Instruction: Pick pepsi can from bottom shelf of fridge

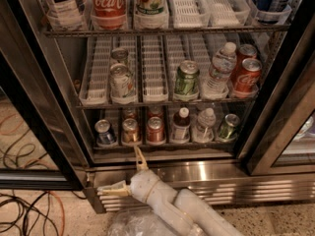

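We see the gripper (118, 170) low down in front of the fridge (221, 173), over its steel base and just under the bottom shelf (165, 146). It's spread wide & holds nothing: one finger (140, 157) pts up at the shelf edge, the other pts left along the base. The white arm (187, 210) runs off down-right.

The pepsi can (104, 132) stands upright at the far L of the bottom shelf, front of its lane. It's up-left of the raised fingertip, not touching it. To its R in the same row we have an orange can (130, 130), red can (155, 130), dark bottle (181, 125), water bottle (204, 125) & green can (228, 127). The raised fingertip sits below the orange can, approx. Cables (27, 213) lie on the floor at L.
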Action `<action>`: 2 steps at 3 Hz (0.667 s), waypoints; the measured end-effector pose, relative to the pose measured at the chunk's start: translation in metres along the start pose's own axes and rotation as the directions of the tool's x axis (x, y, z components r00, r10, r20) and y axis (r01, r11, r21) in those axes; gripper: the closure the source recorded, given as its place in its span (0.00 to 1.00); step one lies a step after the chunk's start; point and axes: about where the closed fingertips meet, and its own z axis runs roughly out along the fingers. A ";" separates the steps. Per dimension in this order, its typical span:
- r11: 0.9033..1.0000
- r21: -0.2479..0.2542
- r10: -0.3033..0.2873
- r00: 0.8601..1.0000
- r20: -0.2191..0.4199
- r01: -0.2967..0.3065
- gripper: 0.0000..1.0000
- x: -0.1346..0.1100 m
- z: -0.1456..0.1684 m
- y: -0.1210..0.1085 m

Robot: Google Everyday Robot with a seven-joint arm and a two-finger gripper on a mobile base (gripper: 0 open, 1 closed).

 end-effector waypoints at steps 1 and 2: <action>0.999 0.035 0.031 0.999 0.034 -0.032 0.00 -0.006 0.019 -0.010; 0.999 0.035 0.031 0.999 0.034 -0.032 0.00 -0.006 0.019 -0.010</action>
